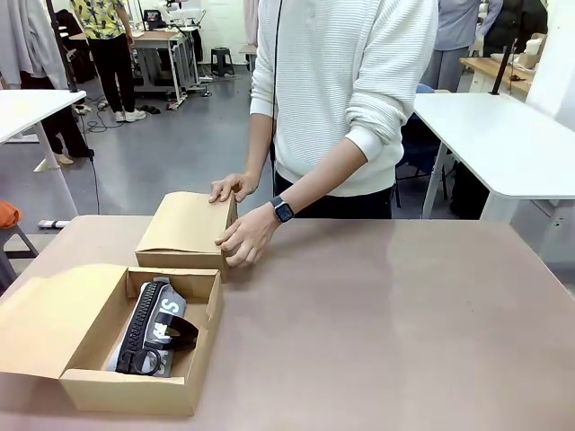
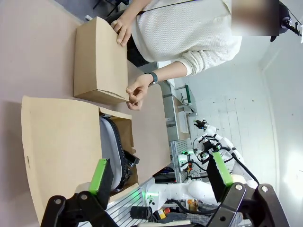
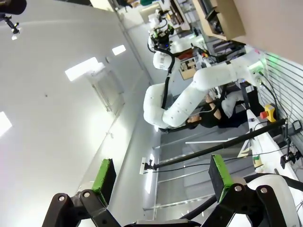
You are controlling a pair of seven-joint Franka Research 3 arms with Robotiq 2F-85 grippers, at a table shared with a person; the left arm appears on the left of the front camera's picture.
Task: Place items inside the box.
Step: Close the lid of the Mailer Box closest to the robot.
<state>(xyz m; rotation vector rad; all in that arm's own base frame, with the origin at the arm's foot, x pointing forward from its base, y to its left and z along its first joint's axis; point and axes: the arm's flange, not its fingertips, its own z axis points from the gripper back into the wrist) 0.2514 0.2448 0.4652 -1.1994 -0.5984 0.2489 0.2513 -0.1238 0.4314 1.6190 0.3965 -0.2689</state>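
- Front view: open cardboard box (image 1: pixel 135 382) at about 7 o'clock on the brown table (image 1: pixel 404 332), lid flap (image 1: pixel 49 319) folded out flat toward 9 o'clock.
- Inside that box, lying lengthwise: grey zip pencil pouch (image 1: pixel 160 316) with white lettering, black zip along its 9 o'clock edge; something black on top of its near end, too dark to name.
- Just beyond the open box, toward 1 o'clock: a second, closed cardboard box (image 1: pixel 184 229), near it but whether touching cannot be told.
- Standing at 12 o'clock across the table: person in a white sweater; one hand (image 1: pixel 232 187) on the closed box's far top edge, other hand (image 1: pixel 244 235), wrist bearing a dark watch (image 1: pixel 283 210), against its 3 o'clock side.
- Left wrist view: left gripper (image 2: pixel 161 177) spread wide, green pads (image 2: pixel 99 172) well apart, nothing between them, held above the scene.
- Beyond its fingers, toward 10 o'clock: the open box with flap, pouch's black zip edge showing at the opening.
- Farther up, toward 11 o'clock: the closed box, both hands of the person on it, one at the far end, one at the near corner.
- Right wrist view: right gripper (image 3: pixel 161 177) spread wide, nothing pinched, aimed away from the table toward a pale wall or ceiling.
- At 1 o'clock there: the white left arm (image 3: pixel 199 90), and a corner of the open box at the top edge.
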